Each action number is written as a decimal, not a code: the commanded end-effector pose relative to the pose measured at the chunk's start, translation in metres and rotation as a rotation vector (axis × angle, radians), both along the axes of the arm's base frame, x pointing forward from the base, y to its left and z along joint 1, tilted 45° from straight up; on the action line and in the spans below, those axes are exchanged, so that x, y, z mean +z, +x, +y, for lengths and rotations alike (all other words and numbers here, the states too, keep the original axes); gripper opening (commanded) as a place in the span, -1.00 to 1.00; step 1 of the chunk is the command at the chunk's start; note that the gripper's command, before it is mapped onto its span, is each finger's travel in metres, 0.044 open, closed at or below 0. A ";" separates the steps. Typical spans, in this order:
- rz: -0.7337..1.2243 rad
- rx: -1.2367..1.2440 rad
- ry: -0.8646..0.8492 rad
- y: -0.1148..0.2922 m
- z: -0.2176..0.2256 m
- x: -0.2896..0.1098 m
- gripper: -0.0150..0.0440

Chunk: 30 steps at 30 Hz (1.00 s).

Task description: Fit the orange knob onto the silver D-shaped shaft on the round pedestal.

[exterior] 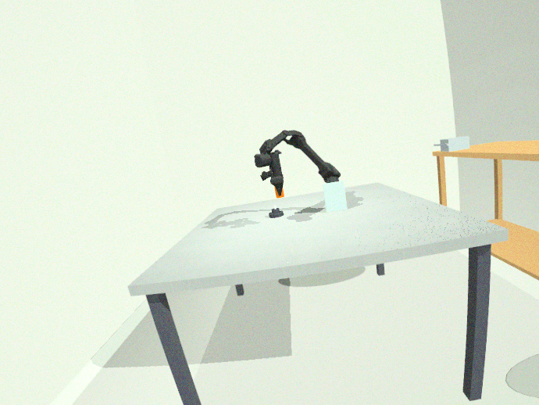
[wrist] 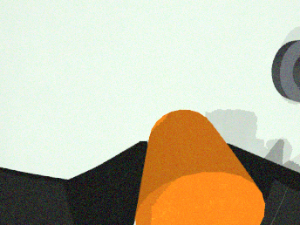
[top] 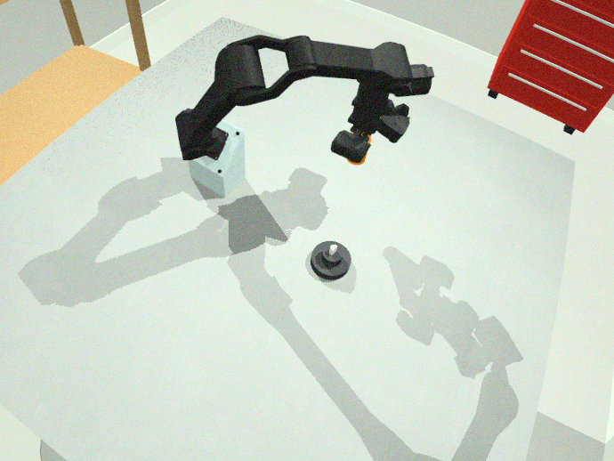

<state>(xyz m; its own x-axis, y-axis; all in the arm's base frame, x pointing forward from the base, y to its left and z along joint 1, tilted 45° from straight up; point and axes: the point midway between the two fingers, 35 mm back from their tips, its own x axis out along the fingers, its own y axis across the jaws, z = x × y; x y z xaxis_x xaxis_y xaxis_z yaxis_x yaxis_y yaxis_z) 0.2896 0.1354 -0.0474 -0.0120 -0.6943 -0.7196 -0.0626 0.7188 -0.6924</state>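
- Top view, far left: wooden bench [top: 54, 99] at the table's 10 o'clock edge.
- Arm base [top: 221, 164] stands on the grey table [top: 124, 347]; the black arm arches rightward from it.
- Gripper [top: 358, 143] hangs raised above the table, jaws closed on the orange knob [top: 358, 157], held at partial width.
- Round pedestal [top: 330, 261] sits at 6 o'clock from the gripper, well apart; silver D-shaped shaft [top: 334, 247] stands upright at its centre, bare.
- Red drawer cabinet [top: 555, 54] at 2 o'clock, off the table.
- Wrist view: knob [wrist: 198, 195] fills the lower centre; pedestal [wrist: 288, 73] shows at 2 o'clock. The knob's hole cannot be seen.
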 end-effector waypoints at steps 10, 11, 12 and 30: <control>-0.007 -0.003 0.020 0.020 -0.027 0.018 -0.49; -0.007 -0.003 0.021 0.021 -0.030 0.019 -0.49; -0.007 -0.002 0.021 0.023 -0.032 0.021 -0.49; -0.006 0.004 0.022 0.043 -0.078 0.044 -0.49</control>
<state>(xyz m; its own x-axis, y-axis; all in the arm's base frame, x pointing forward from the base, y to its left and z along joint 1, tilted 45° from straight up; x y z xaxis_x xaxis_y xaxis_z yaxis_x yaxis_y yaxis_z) 0.3296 0.0646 -0.0089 -0.0121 -0.6778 -0.7351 -0.0619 0.7343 -0.6760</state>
